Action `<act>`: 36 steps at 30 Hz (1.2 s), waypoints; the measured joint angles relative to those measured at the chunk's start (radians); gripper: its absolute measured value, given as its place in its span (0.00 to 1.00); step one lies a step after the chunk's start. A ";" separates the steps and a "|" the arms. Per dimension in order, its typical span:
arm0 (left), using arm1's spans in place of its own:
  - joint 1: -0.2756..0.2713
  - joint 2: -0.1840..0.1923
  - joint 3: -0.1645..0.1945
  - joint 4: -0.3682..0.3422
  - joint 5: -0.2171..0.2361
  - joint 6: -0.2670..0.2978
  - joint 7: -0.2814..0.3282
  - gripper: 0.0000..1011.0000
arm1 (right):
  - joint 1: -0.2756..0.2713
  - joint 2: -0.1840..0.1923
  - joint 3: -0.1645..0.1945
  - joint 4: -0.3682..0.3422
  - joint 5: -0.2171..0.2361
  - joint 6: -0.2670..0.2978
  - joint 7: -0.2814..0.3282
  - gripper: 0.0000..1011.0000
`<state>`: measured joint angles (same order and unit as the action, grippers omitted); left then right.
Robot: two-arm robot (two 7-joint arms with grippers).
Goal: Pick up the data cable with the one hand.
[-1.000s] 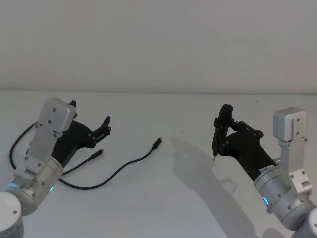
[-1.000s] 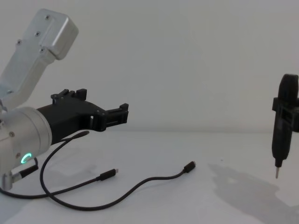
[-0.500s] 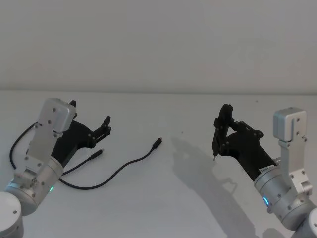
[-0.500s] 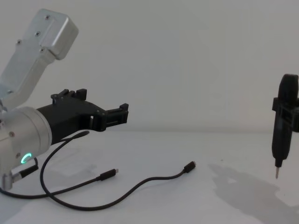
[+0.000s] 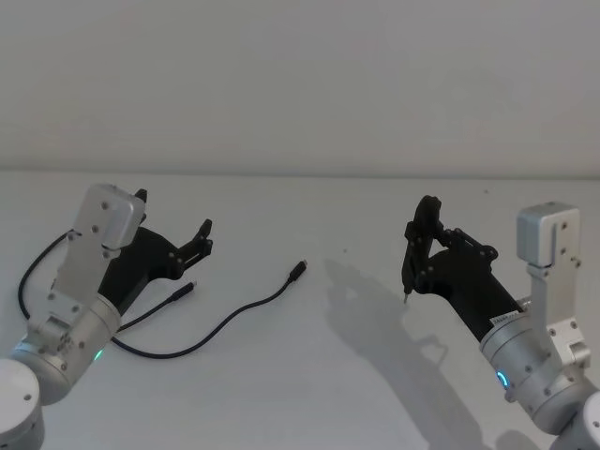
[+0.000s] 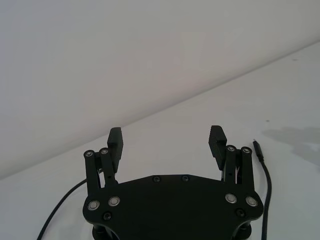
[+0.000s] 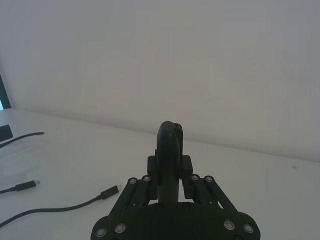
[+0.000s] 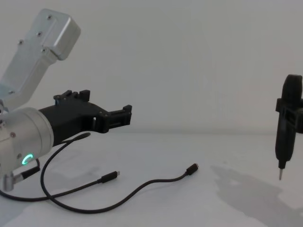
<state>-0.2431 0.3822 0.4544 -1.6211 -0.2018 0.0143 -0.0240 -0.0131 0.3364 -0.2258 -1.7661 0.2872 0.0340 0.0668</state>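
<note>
When checked from head and chest: white table (image 5: 309, 394), carrying two loose cables. Left gripper (image 5: 172, 212), on silver left arm (image 5: 70, 328) with green ring (image 8: 26, 160): raised off table at left, fingers (image 6: 216, 137) spread wide, nothing between them, nothing touched. Right gripper (image 5: 422, 246): raised at right, well apart from both cables, clamped on upright pen tool (image 8: 285, 127), with metal tip pointing down, off the table.

Data cable (image 5: 253, 305): flat on table between the grippers, nearer left one, curving from under left arm out to black plug (image 8: 191, 169). Plug ahead of the spread fingers and lower, apart from them.

Second cable (image 5: 161, 303): beside data cable on its left-arm side, ending in silver-tipped plug (image 8: 113, 175) below left gripper.

Hidden: near ends of both cables, covered by left arm in head view. Cut off: rear of each arm at frame edge. Too small to read: plug detail.
</note>
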 joint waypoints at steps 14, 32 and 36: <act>-0.055 0.014 0.020 0.043 -0.048 0.008 -0.152 0.99 | 0.055 -0.037 -0.018 0.049 -0.017 -0.023 0.007 0.27; -0.160 0.054 0.070 0.114 -0.133 0.089 -0.435 0.99 | 0.155 -0.101 -0.047 0.163 -0.026 -0.058 0.046 0.27; -0.191 0.067 0.093 0.129 -0.148 0.119 -0.507 0.99 | 0.171 -0.111 -0.048 0.182 -0.024 -0.061 0.056 0.27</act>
<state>-0.4344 0.4496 0.5470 -1.4926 -0.3494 0.1337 -0.5305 0.1574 0.2258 -0.2738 -1.5837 0.2628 -0.0269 0.1227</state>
